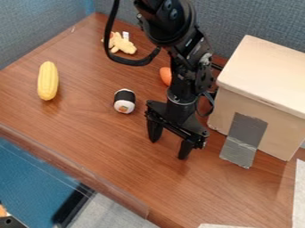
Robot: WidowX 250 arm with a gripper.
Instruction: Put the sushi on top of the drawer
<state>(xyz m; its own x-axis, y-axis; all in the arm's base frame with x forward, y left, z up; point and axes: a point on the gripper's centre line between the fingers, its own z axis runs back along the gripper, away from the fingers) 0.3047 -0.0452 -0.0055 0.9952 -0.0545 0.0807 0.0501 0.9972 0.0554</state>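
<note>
1 black-and-white sushi roll (124,101) lies on the brown wooden table (101,138), left of the black gripper (170,148), whose 2 fingers stand apart. 1 pale box-shaped drawer (262,82) with grey tape (241,133) stands right, cut off, its inside hidden. 1 long yellow corn cob (47,81) lies left, 1 small yellow plush toy (122,44) far; 1 orange object (166,75) is partly hidden behind the arm (191,67).

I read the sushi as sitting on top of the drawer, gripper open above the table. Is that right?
Not quite: the camera view shows the sushi on the table, between the corn and the gripper, not on top of the drawer. The gripper is indeed open above the table.
</note>
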